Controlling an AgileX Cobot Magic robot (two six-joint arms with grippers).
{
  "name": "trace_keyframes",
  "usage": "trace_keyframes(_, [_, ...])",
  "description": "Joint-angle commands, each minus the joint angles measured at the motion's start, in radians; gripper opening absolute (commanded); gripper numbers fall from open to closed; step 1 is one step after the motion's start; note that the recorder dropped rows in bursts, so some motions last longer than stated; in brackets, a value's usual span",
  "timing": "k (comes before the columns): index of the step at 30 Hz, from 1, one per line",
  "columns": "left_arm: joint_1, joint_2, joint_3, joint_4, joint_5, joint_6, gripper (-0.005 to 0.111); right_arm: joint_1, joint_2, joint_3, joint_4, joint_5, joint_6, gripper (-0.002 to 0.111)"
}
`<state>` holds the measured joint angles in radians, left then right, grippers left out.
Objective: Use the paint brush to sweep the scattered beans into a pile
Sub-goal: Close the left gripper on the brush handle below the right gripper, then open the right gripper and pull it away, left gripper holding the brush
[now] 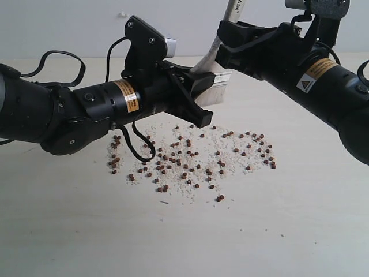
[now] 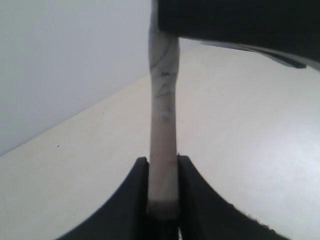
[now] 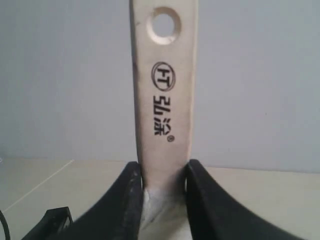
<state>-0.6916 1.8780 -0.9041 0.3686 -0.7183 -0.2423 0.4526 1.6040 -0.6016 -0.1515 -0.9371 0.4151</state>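
- The pale counter [image 1: 288,231] filled most of my exterior view, with a plain light wall behind it.
- The left arm [image 1: 69,109] reached in from the left, low over the counter. The right arm [image 1: 328,86] came down from the upper right, and both met at the same tool.
- The paint brush [image 1: 221,81] was held between the two arms, behind the far edge of the bean scatter. Its bristles pointed down and its wooden handle leaned up to the right. The black left fingers covered part of the bristles in the exterior view, but the brush was held clear of the counter.
- In the left wrist view, the left fingers [image 2: 130,210] looked closed on the flat faces of the handle, one pad pressed against each side.
- The right fingers [image 3: 125,200] gripped the flat handle further up. The printed logo and the hanging hole stood clear beyond them.
- The beans [image 1: 190,156], small and reddish-brown, lay spread in a wide loose band across the middle of the counter. A few strays sat near its front edge.
- Fine whitish grains [image 1: 173,130] were mixed all through that band, thickest just beside the left arm.
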Motion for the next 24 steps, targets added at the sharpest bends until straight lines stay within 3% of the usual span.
trace_keyframes(1, [-0.004,0.000,-0.006,-0.002,-0.017,-0.003,0.000,0.002,0.000,0.006,-0.008,0.015,0.002,0.000])
trace_keyframes(6, [-0.004,0.000,-0.006,-0.002,-0.017,-0.003,0.000,0.002,0.000,0.006,-0.008,0.017,-0.005,0.005])
trace_keyframes(15, [-0.004,0.000,-0.006,0.002,-0.017,-0.007,0.000,0.002,0.000,0.006,-0.033,0.019,-0.029,0.049])
trace_keyframes(24, [-0.004,0.000,-0.006,0.002,-0.017,-0.027,0.000,0.002,-0.003,0.006,-0.024,0.024,-0.034,0.059])
